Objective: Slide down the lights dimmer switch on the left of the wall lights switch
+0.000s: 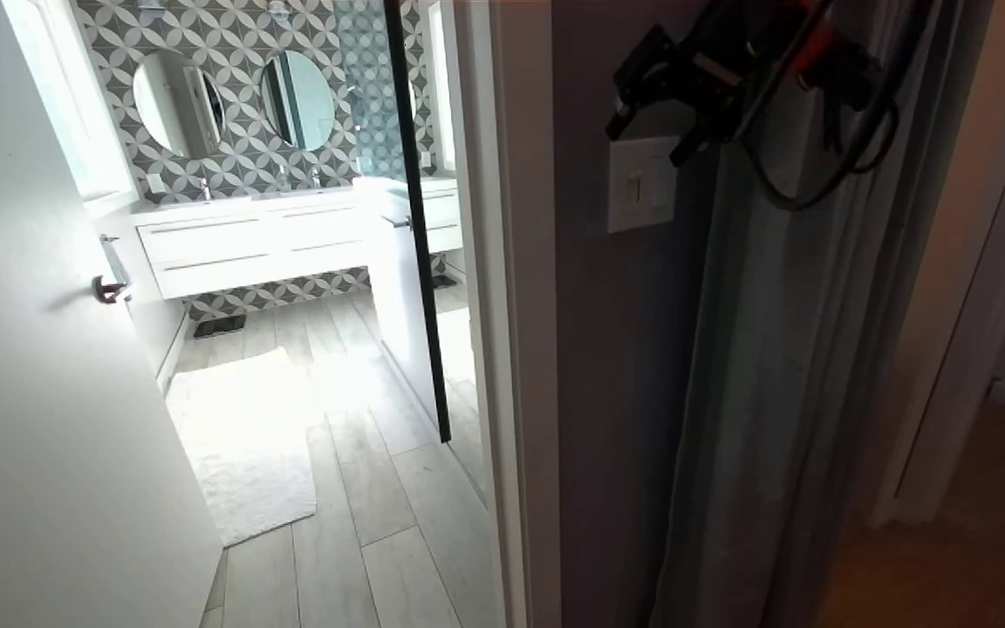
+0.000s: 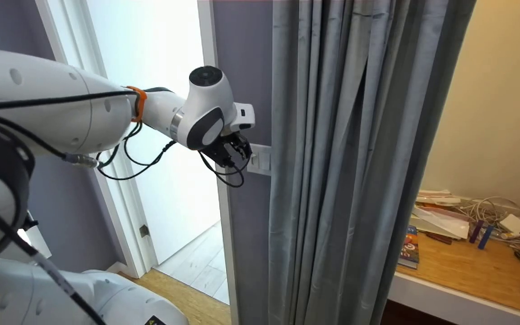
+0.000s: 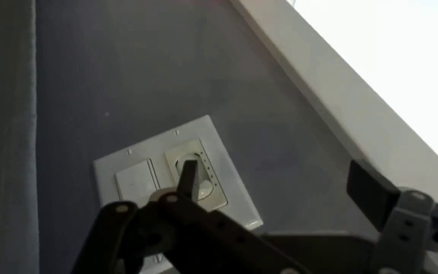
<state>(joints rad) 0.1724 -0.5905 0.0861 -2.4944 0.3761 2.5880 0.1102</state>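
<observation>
The white wall lights switch plate point(image 1: 620, 209) is on the grey wall in both exterior views point(image 2: 264, 170) and tilted in the wrist view point(image 3: 238, 194). It holds a flat paddle switch point(image 3: 136, 182) and, beside it, a cream dimmer switch point(image 3: 216, 201) with a rounded slider slot and a row of small dots. My gripper point(image 3: 278, 180) is open and empty. In the wrist view its left finger overlaps the dimmer and hides part of it; I cannot tell if it touches. The right finger is over bare wall near the door frame. In an exterior view the gripper point(image 1: 649, 141) is at the plate's upper edge.
A grey curtain point(image 2: 327, 180) hangs right beside the plate. A white door frame point(image 1: 524, 305) stands on the plate's opposite side, with a bright bathroom beyond. Loose black cables point(image 2: 237, 183) hang from the wrist. A cluttered wooden desk point(image 2: 481, 271) stands beyond the curtain.
</observation>
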